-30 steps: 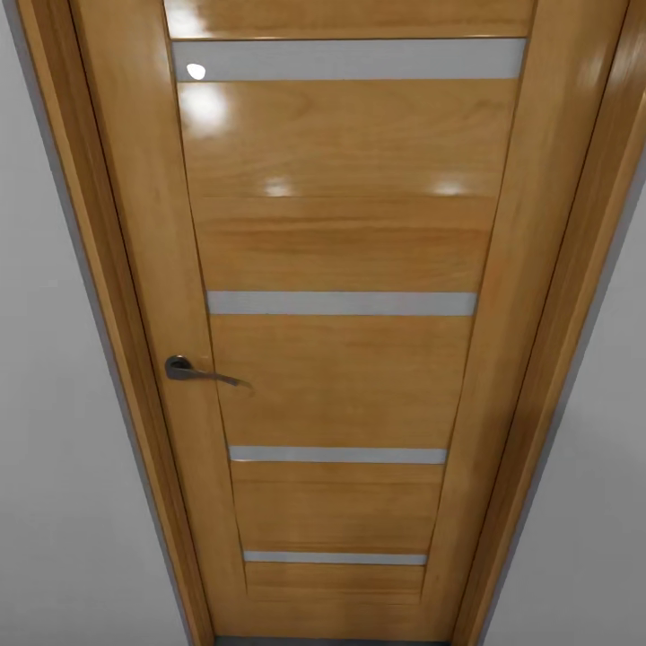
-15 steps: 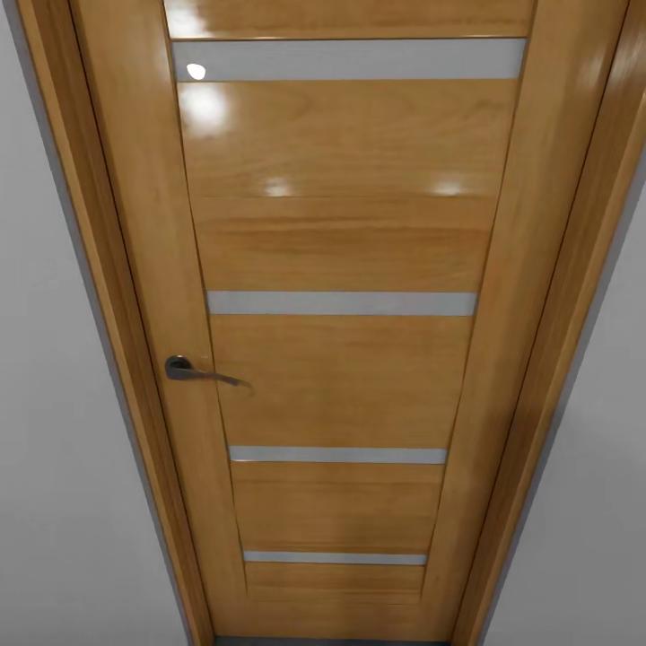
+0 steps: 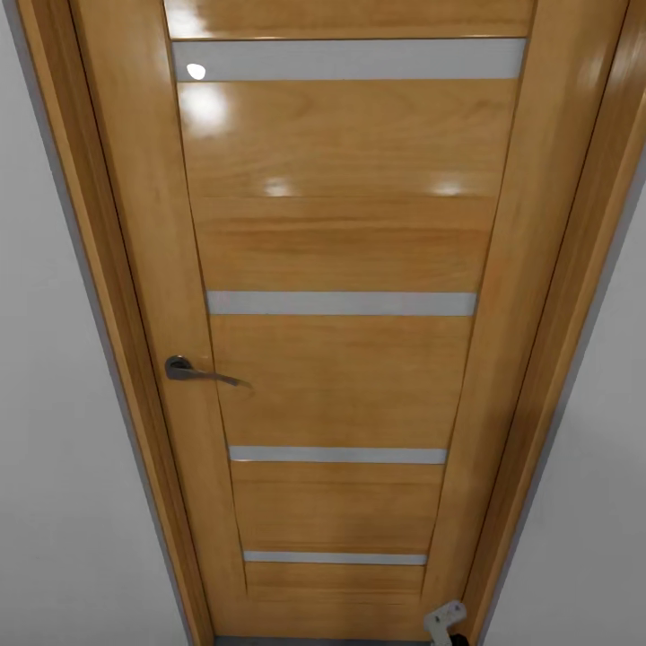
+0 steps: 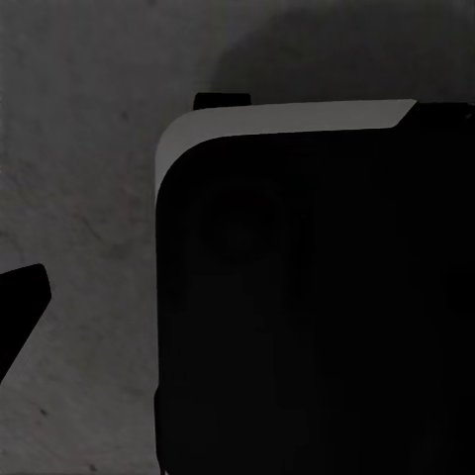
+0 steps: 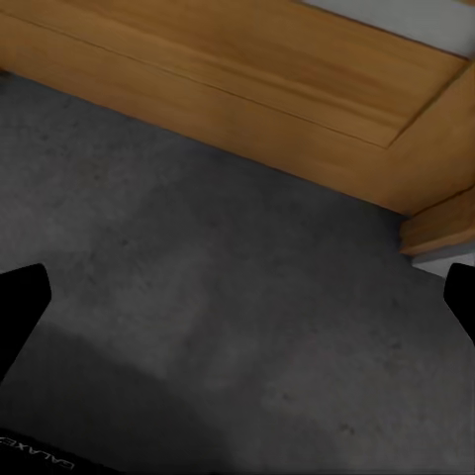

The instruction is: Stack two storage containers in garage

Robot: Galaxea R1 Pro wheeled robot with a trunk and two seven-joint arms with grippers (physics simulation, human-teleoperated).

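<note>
Facing a closed wooden door (image 3: 341,359) with a lever handle (image 3: 193,370) at its left edge | right gripper (image 5: 237,297) over grey concrete floor (image 5: 218,327) by the door's foot, jaws spread wide, grasping nothing | left gripper: one fingertip (image 4: 18,307) seen, jaw state cannot be told | robot base (image 4: 317,297) beside it | containers unseen

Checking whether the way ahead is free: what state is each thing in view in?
Wooden door: shut in its frame.
Door handle: level, not pressed down.
Right gripper: open, empty, over the grey floor by the door's foot.
Left gripper: one fingertip in view; state unclear.
</note>
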